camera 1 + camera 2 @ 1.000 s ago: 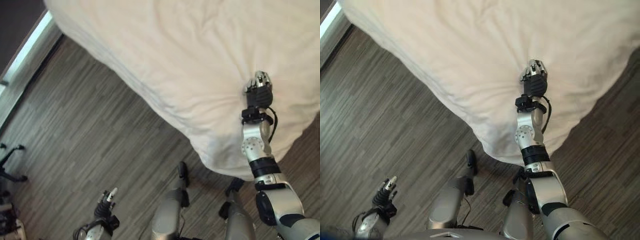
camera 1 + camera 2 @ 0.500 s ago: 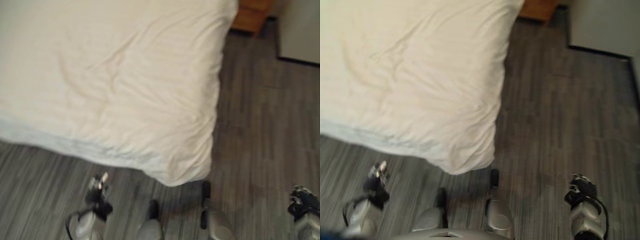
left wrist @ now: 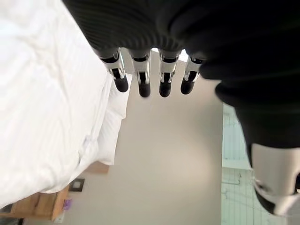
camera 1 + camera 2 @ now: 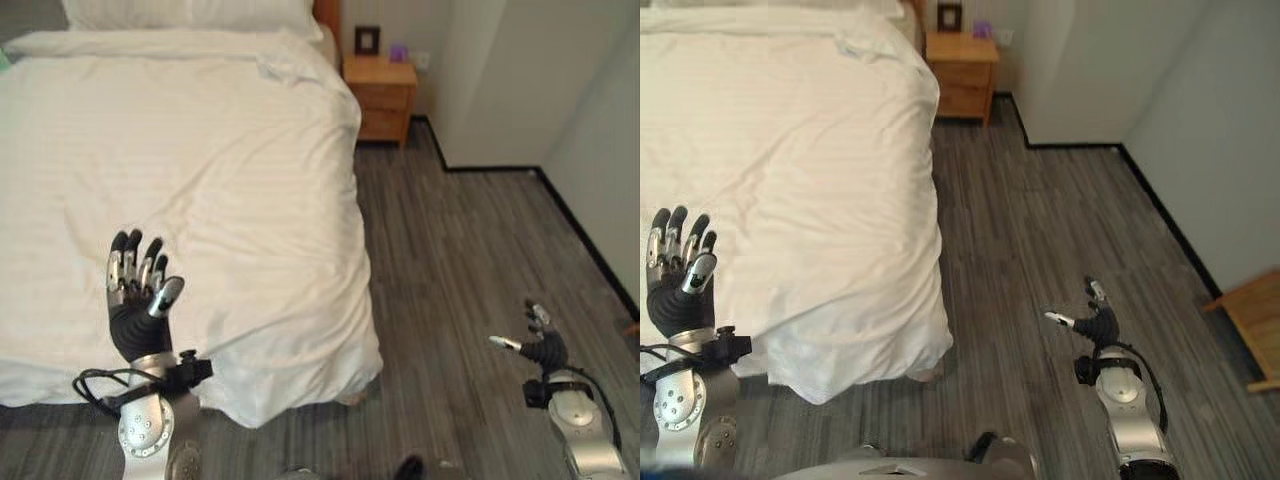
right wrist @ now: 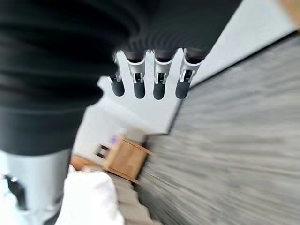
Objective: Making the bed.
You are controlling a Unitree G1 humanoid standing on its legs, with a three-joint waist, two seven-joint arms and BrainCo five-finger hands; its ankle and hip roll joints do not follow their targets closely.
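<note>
Duvet (image 4: 200,170) lies white and spread across the bed, draping over its near corner down toward the wood floor (image 4: 460,260). Left hand (image 4: 135,300) is raised over the near edge, fingers straight and spread, gripping nothing. Beyond the bed's far corner stands a wooden nightstand (image 4: 380,95). Right hand (image 4: 540,347) hangs over the floor, well apart from the bed, fingers relaxed and empty.

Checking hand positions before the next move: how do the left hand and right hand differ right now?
The left hand is raised in front of the white duvet at the bed's near edge, fingers pointing up; the right hand hangs low over the wood floor, away from the bed. The left shows spread fingers; the right's are spread too. Both are open and hold nothing.
</note>
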